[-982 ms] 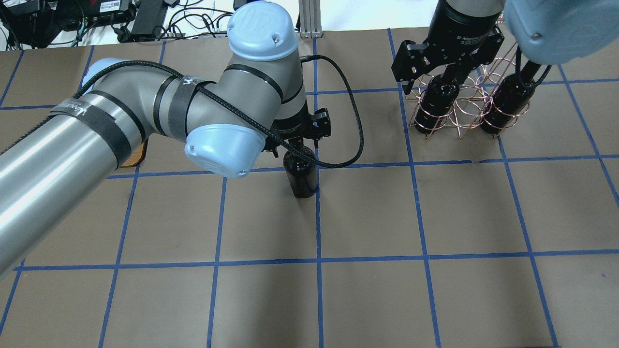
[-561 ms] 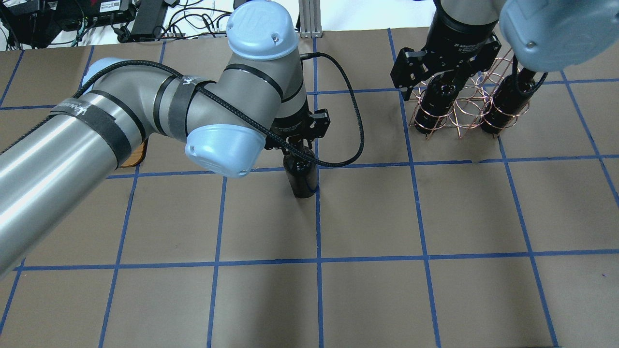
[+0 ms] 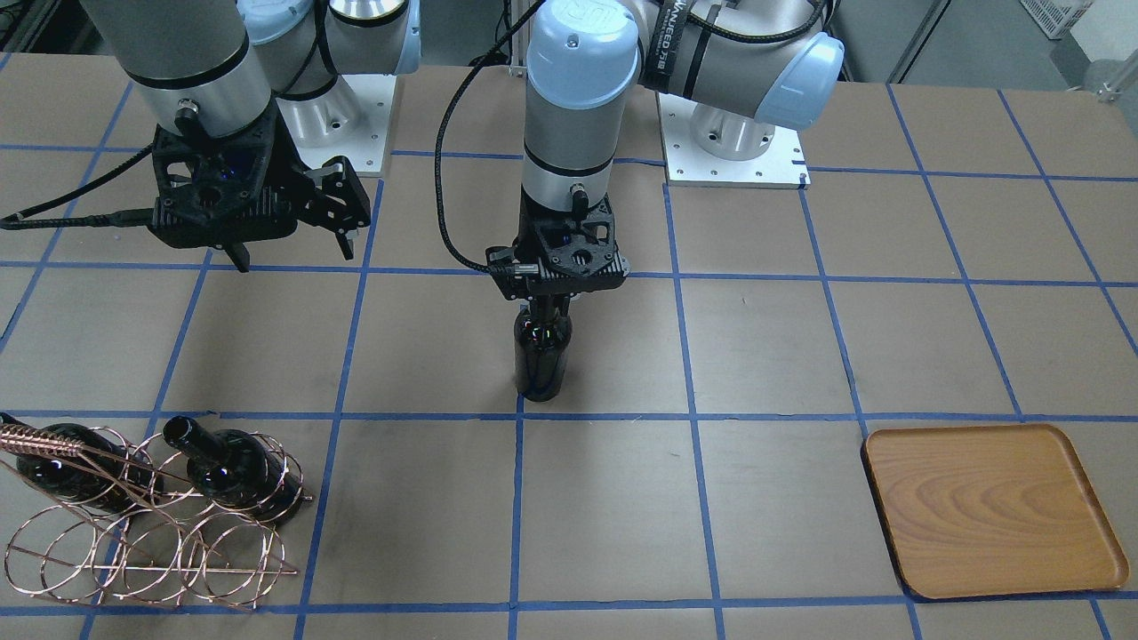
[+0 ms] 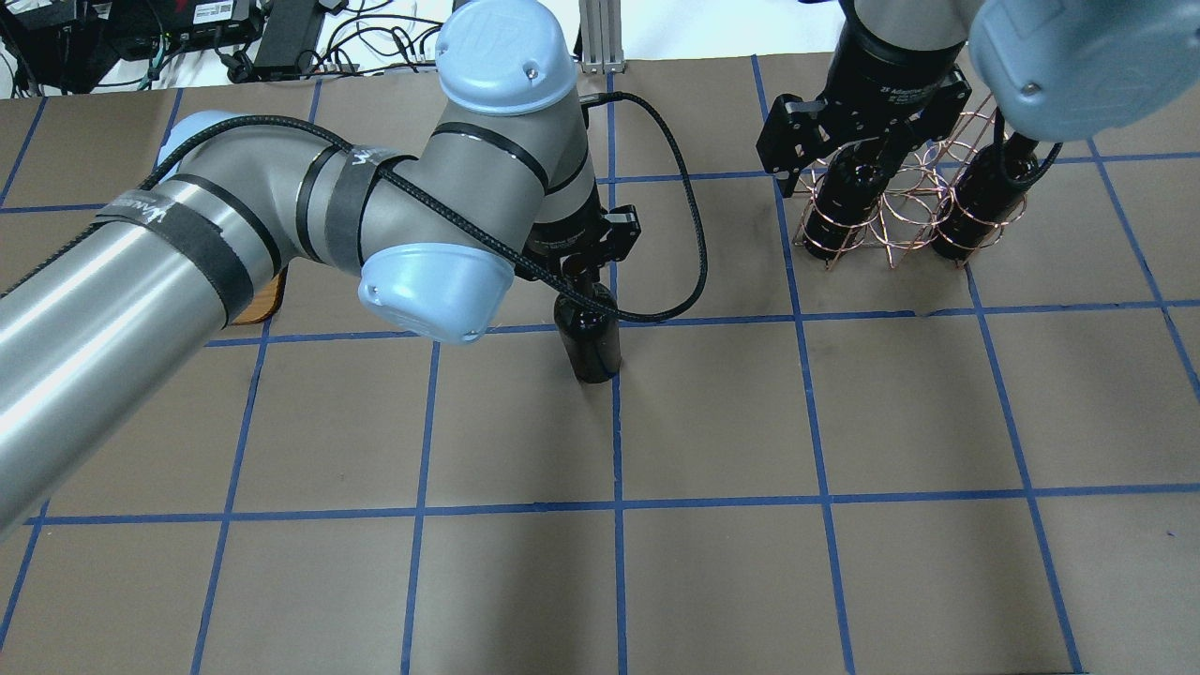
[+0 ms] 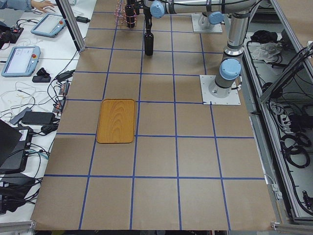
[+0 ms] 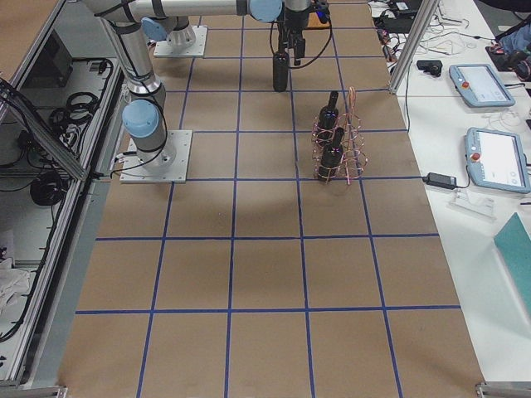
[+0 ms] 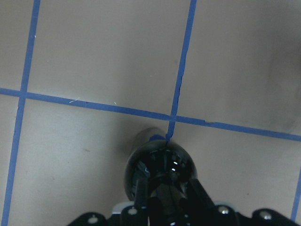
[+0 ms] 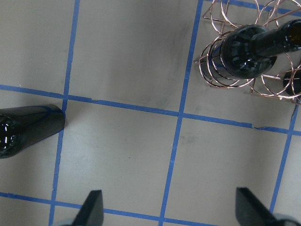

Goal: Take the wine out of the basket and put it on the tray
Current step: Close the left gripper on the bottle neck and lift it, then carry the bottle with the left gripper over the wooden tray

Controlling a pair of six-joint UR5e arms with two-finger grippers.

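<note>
Dark glass neck, pinched between the closed fingers of my left gripper (image 3: 549,309). The wine (image 3: 540,356) stands upright below them, base at the table (image 3: 756,356). The tray (image 3: 991,507) lies well off to my left, only flat brown paper showing between. My right gripper (image 3: 295,249) hovers spread and empty near the basket (image 3: 151,542).

Overhead, the left arm (image 4: 141,272) covered all of the tray (image 4: 269,302) but one corner, well left of the wine bottle (image 4: 588,339). The left claw (image 4: 581,281) hid that bottle's neck. Right of the wine bottle, the right claw (image 4: 832,169) and its arm screened part of the basket (image 4: 891,225) and the tops of the racked bottles (image 4: 844,202).
</note>
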